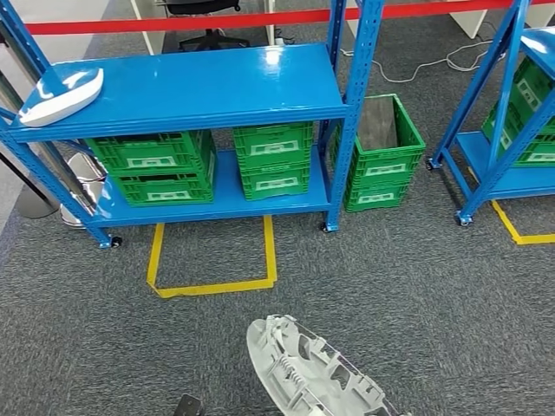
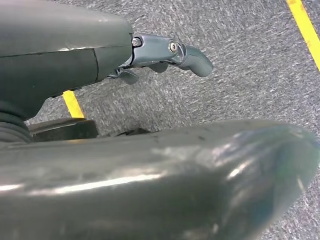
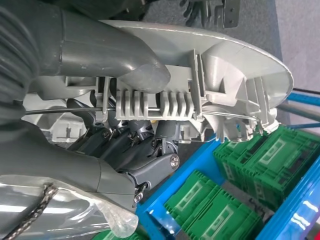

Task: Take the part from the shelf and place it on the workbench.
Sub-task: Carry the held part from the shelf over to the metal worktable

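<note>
Blue shelf (image 1: 196, 91) ahead, 1 white part (image 1: 62, 94) on its top. Grey part (image 1: 314, 368) off the shelf, gripped in my right hand (image 3: 124, 145). Left hand (image 2: 166, 52) holds nothing, fingers apart. Carry step; next, turn toward the workbench.

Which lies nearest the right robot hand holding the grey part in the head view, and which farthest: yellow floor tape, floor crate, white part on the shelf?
1. Yellow floor tape, just ahead.
2. Floor crate, right of the shelf.
3. White part, top shelf, far left.
</note>
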